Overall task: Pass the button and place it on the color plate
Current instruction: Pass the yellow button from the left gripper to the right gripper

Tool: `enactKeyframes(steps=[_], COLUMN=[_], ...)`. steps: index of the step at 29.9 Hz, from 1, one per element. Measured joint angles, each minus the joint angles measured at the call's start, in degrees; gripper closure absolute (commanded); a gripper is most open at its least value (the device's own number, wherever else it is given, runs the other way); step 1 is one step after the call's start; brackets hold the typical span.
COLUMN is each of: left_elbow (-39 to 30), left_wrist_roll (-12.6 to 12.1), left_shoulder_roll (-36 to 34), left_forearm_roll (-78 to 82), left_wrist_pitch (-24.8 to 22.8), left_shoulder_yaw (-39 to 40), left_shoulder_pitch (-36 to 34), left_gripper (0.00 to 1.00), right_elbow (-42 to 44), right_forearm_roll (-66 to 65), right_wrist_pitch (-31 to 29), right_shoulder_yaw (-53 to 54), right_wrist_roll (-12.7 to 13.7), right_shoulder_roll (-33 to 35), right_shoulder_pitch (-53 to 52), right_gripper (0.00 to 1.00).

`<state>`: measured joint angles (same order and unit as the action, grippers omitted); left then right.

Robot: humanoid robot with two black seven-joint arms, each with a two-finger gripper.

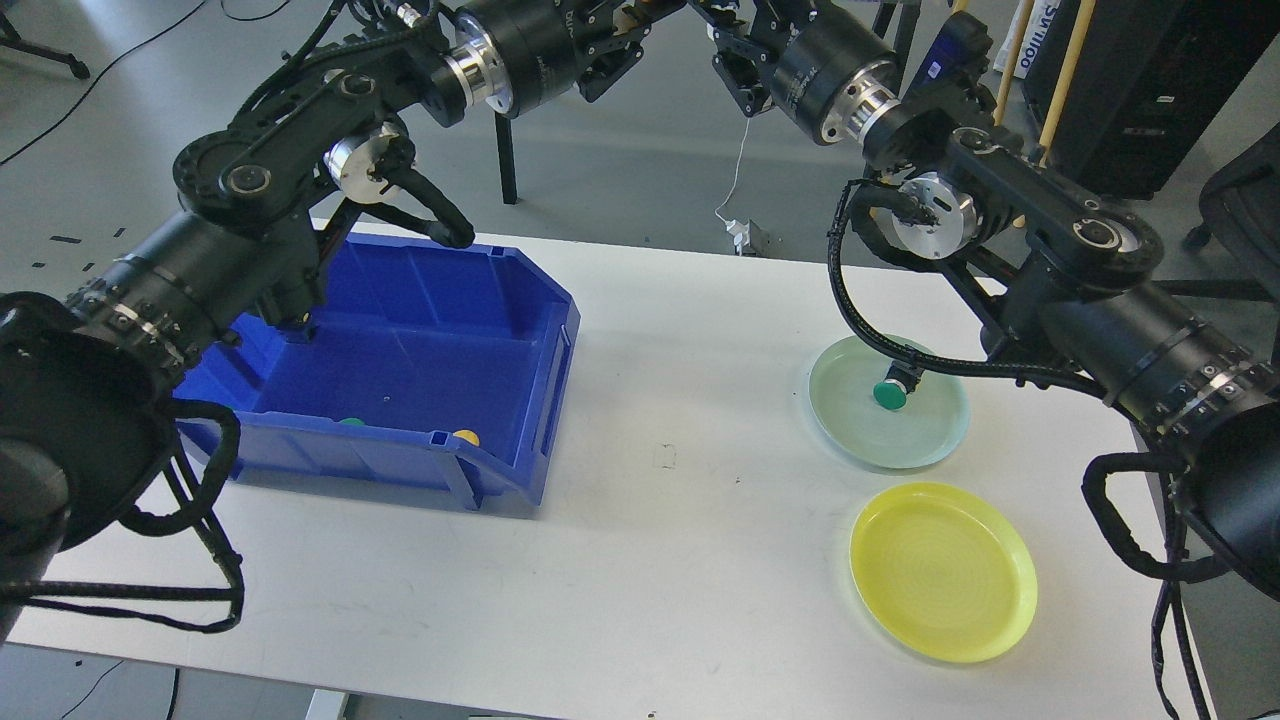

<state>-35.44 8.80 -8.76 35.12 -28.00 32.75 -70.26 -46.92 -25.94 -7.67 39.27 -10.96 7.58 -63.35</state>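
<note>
A green button (889, 395) lies on the pale green plate (850, 430) at the right of the table. The yellow plate (942, 570) in front of it holds nothing. In the blue bin (545, 400) a green button (350, 421) and a yellow button (465, 436) show just behind the front wall. My left gripper (640, 25) and right gripper (728, 45) are raised high above the table's far edge, close together and partly cut off by the top of the view. Their fingers cannot be told apart.
The white table's front edge (600, 705) runs along the bottom. A loose black cable (960, 365) from my right arm hangs over the green plate. Stand legs (507, 160) and a power plug (745, 237) are on the floor beyond the table.
</note>
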Motion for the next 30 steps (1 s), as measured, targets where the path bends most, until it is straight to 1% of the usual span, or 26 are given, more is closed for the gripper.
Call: enactKeyframes(steps=[3,5,9,13,14,15,16,17,18,19,21,23,26,30], left_elbow=[0.0,0.0,0.7,1.2,1.2,1.2,1.2,1.3,1.4,1.5,1.7,1.7,1.8,1.5], left_wrist_roll=[0.0,0.0,0.0,0.0,0.0,0.0,0.0,0.0,-0.4,-1.1,-2.8,-4.3,-5.2,-5.5], left_shoulder_roll=[0.0,0.0,0.0,0.2,0.2,0.3,0.3,0.4,0.4,0.5,0.5,0.5,0.4,-0.3], left_forearm_roll=[0.0,-0.1,-0.8,-0.9,-0.9,-0.9,-0.9,-0.9,-1.0,-1.0,-1.0,-1.0,-0.9,-0.6], left_wrist_pitch=[0.0,0.0,0.0,0.0,0.0,0.0,0.0,0.0,0.0,0.0,0.0,0.0,0.0,0.0], left_shoulder_yaw=[0.2,0.2,0.1,0.1,0.1,0.1,0.1,0.1,0.1,0.2,0.3,0.3,0.0,-0.1], left_shoulder_pitch=[0.0,0.0,0.1,0.1,0.1,0.0,0.0,0.0,0.0,0.0,0.0,0.0,0.0,0.1], left_gripper=[0.82,0.82,0.81,0.80,0.75,0.64,0.46,0.24,0.11,0.11,0.05,0.03,0.02,0.02], right_elbow=[0.0,0.2,1.0,1.2,1.2,1.2,1.2,1.3,1.5,1.7,1.9,2.0,2.2,3.7], right_forearm_roll=[0.0,0.0,-0.1,-0.3,-0.4,-0.4,-0.4,-0.4,-0.5,-0.5,-0.5,-0.5,-0.6,-0.6], right_wrist_pitch=[-0.1,-0.2,-0.6,-0.8,-0.8,-0.8,-0.8,-0.8,-0.8,-0.8,-0.8,-0.8,-0.8,-0.8], right_shoulder_yaw=[0.0,0.0,-0.2,-0.3,-0.3,-0.3,-0.3,-0.4,-0.4,-0.4,-0.5,-0.5,-0.6,-0.7], right_wrist_roll=[0.0,0.0,0.0,0.0,0.0,0.0,0.0,0.0,0.0,0.0,0.0,0.0,0.0,0.0], right_shoulder_roll=[0.0,0.0,0.0,0.0,0.0,0.0,0.0,0.0,0.0,0.0,0.0,0.0,0.0,0.4], right_shoulder_pitch=[-0.2,-0.6,-0.9,-0.9,-0.9,-0.9,-0.9,-0.9,-0.9,-0.9,-0.9,-0.9,-0.9,-1.0], right_gripper=[0.77,0.84,0.90,0.91,0.91,0.91,0.91,0.91,0.91,0.91,0.91,0.91,0.91,0.91])
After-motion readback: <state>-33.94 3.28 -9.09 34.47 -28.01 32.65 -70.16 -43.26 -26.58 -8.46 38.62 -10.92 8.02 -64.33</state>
